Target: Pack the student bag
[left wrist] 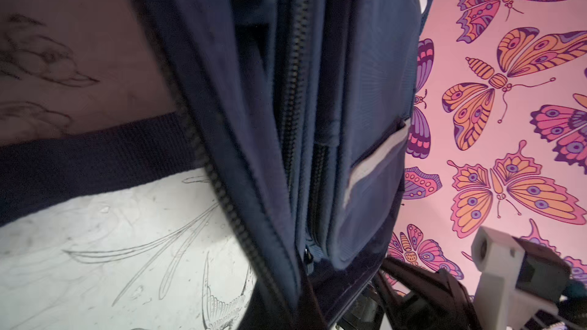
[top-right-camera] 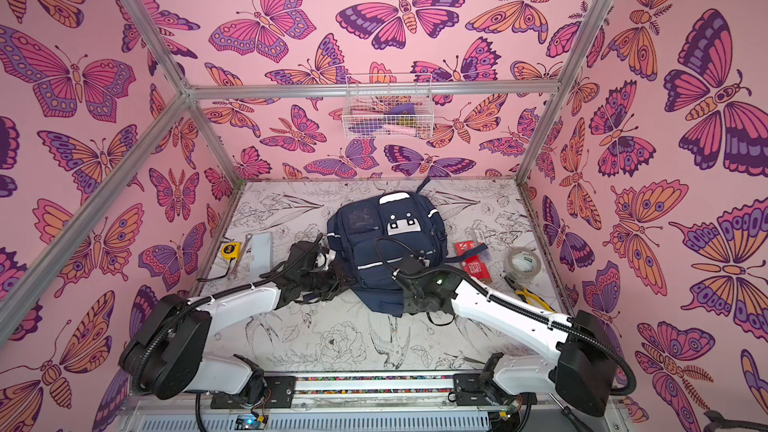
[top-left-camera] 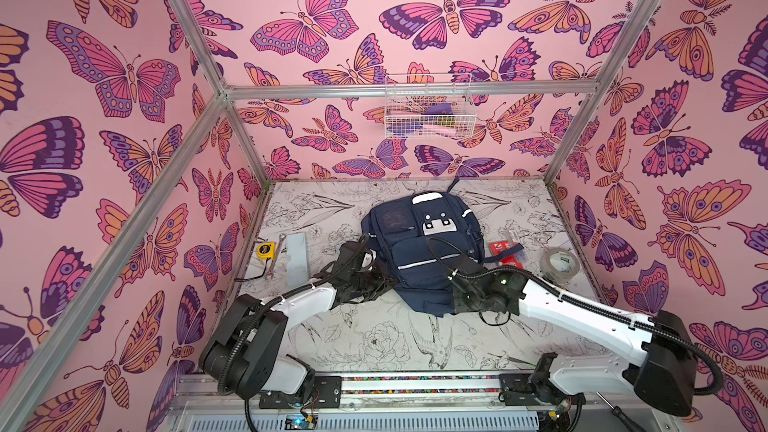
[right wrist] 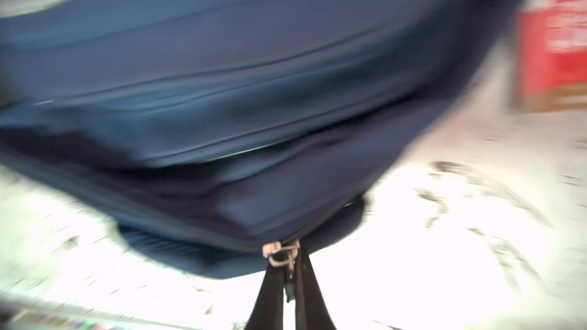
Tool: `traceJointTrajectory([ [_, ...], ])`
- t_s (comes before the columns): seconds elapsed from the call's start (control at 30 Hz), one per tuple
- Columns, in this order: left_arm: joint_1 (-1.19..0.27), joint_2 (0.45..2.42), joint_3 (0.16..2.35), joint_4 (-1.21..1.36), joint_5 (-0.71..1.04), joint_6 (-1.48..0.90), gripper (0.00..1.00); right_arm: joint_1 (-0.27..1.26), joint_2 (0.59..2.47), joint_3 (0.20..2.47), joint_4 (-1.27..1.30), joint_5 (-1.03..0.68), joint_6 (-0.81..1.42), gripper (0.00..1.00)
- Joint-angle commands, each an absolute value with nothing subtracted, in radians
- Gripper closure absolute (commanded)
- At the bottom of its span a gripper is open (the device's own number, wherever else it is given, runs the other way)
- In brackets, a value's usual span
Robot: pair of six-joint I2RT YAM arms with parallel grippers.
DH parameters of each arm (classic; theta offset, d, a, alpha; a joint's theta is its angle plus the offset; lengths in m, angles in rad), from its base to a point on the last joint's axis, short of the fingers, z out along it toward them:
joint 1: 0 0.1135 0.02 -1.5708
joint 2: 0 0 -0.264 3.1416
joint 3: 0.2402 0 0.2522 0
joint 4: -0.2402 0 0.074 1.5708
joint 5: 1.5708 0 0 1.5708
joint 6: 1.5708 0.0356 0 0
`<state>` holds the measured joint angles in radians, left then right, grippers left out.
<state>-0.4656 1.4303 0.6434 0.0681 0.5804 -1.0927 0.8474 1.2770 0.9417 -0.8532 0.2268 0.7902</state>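
Student bag [top-left-camera: 419, 238] [top-right-camera: 386, 238]: lies flat near the middle of the desk [top-left-camera: 374, 338], front side up, white patch toward the back wall. One strap of it crosses the red packet [top-left-camera: 505, 253] on its right side.

Right gripper [right wrist: 287, 265]: at the near right corner of the bag [right wrist: 222, 58]. Fingers are closed together on the metal zipper pull [right wrist: 281, 253] at the bag's edge. In both top views the gripper [top-left-camera: 456, 304] [top-right-camera: 409, 305] sits against that corner. The right wrist picture is blurred.

Left gripper [top-left-camera: 376, 274] [top-right-camera: 336, 276]: against the bag's near left side and closed. Its fingertips are hidden behind the bag fabric [left wrist: 365, 90] in the left wrist view, so whether it pinches cloth cannot be told. That view shows the side zippers at close range and a webbing strap [left wrist: 95, 160] lying on the desk.

Other items on the desk:
- Left of the bag: yellow tape measure [top-left-camera: 265, 250], wrench [top-left-camera: 276, 255], pale flat plate [top-left-camera: 297, 259].
- Right of the bag, beyond the red packet: roll of clear tape [top-left-camera: 559, 263] and yellow-handled pliers [top-right-camera: 534, 299].

Back wall: white wire basket [top-left-camera: 428, 108] hung on the rail, contents not identifiable
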Motion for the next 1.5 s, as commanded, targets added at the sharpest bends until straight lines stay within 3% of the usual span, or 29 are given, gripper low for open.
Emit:
traceJointTrajectory([
  [0.0,-0.408,1.398,0.690,-0.082,0.446,-0.967,1.00,0.762,1.251,0.930,-1.075,0.353,0.714,1.00],
  [0.2,-0.360,1.413,0.777,-0.211,0.344,-0.888,1.00,0.728,1.242,0.952,-1.120,0.299,0.699,1.00],
  [0.33,-0.328,1.485,0.844,-0.225,0.307,-0.878,1.00,0.796,1.254,0.977,-1.142,0.271,0.723,1.00],
  [0.63,-0.296,1.614,0.908,-0.212,0.359,-0.933,1.00,0.901,1.310,1.077,-1.112,0.232,0.737,1.00],
  [0.67,-0.296,1.602,0.897,-0.217,0.355,-0.930,0.92,0.902,1.320,1.085,-1.104,0.229,0.732,1.00],
  [0.73,-0.299,1.561,0.885,-0.263,0.311,-0.906,0.63,0.901,1.339,1.093,-1.079,0.207,0.724,1.00],
  [0.83,-0.311,1.453,0.875,-0.365,0.245,-0.857,0.41,0.901,1.368,1.091,-1.009,0.132,0.716,1.00],
  [0.93,-0.347,1.322,0.836,-0.443,0.251,-0.861,0.39,0.919,1.399,1.095,-0.950,0.090,0.729,1.00],
  [1.07,-0.515,1.180,0.764,-0.471,0.252,-0.985,0.34,0.976,1.452,1.144,-0.906,0.063,0.744,1.00],
  [1.23,-0.613,1.230,0.765,-0.373,0.310,-1.127,0.31,1.015,1.504,1.196,-0.893,0.059,0.746,1.00],
  [1.47,-0.640,1.385,0.824,-0.255,0.376,-1.173,0.35,1.035,1.484,1.180,-0.871,0.060,0.764,1.00],
])
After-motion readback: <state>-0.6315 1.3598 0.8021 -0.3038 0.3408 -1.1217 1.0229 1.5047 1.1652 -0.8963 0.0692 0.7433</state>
